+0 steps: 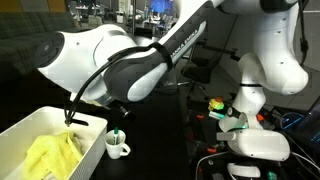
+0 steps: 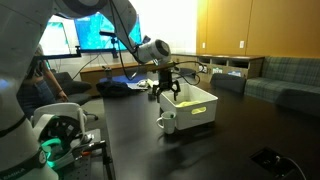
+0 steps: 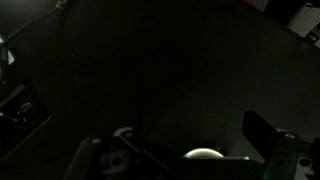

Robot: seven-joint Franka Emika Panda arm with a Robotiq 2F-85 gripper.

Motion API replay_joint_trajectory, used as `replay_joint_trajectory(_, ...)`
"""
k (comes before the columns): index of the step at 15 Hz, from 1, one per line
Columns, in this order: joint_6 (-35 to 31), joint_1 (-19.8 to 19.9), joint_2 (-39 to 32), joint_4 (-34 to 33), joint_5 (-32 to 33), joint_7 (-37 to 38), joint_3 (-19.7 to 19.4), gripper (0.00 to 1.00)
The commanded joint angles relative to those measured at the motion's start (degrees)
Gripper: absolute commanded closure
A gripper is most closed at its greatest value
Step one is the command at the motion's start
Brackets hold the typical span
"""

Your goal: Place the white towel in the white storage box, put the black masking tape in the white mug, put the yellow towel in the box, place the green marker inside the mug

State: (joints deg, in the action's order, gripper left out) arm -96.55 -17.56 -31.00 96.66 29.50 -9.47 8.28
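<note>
Currently yellow towel [image 1: 50,155] lies in white storage box [image 1: 94,143], green marker [image 1: 117,133] in white mug [image 1: 118,149], claw [image 2: 167,97] open

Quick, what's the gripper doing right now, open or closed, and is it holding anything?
Gripper: open, holding nothing, hanging above the white mug.
</note>
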Motion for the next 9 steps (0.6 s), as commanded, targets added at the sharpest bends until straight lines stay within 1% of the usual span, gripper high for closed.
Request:
replay_joint_trajectory(1,1.2,0.8,9.1,10.1,-3.2,6.8,0.4,0.0)
replay_joint_trajectory(5,-1.7,2.4,18.7,22.6,-9.4,13.8,1.0,0.0)
replay_joint_trajectory(9,-6.6,3.9,29.5,35.0,-16.2,17.4,1.3,0.0)
